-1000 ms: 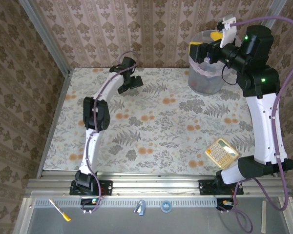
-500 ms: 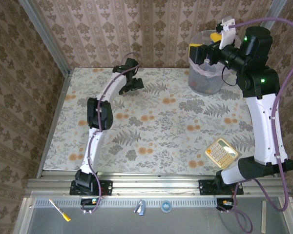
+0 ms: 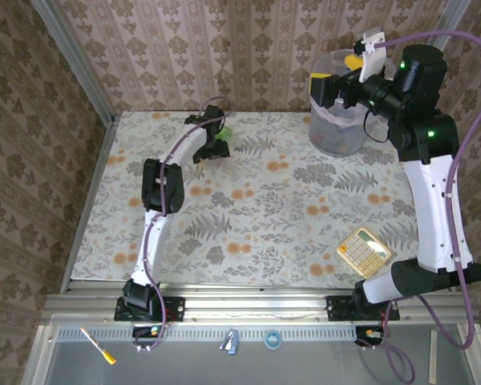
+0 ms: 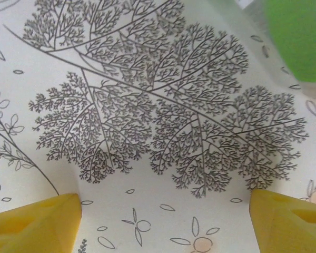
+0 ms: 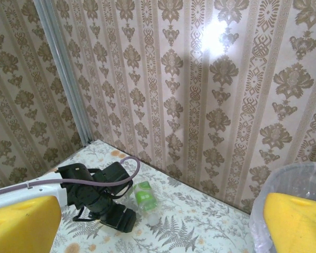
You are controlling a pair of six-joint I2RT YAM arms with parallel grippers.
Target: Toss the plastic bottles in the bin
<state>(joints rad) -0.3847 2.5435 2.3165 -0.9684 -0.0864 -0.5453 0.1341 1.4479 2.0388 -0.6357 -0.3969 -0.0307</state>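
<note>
One plastic bottle [image 3: 223, 131] with a green label and a white cap lies on the floral table near the back wall; it also shows as a bottle [image 5: 146, 197] in the right wrist view. My left gripper [image 3: 212, 144] is low over the table just beside it. Its yellow fingers [image 4: 37, 226] stand wide apart, open, with only tablecloth between them, and the bottle's green label [image 4: 297, 37] sits ahead to the right. My right gripper [image 3: 337, 70] hangs open and empty above the bin [image 3: 337, 128], whose rim [image 5: 292, 176] shows beside its right finger.
A beige calculator [image 3: 365, 250] lies at the near right of the table. The patterned back wall stands close behind the bottle and the bin. A metal rail [image 3: 84, 80] runs along the left edge.
My left gripper has dropped and shifted slightly toward the near edge, so the green bottle now shows beside it, and its fingers have narrowed a little. The right arm has stayed over the bin.
</note>
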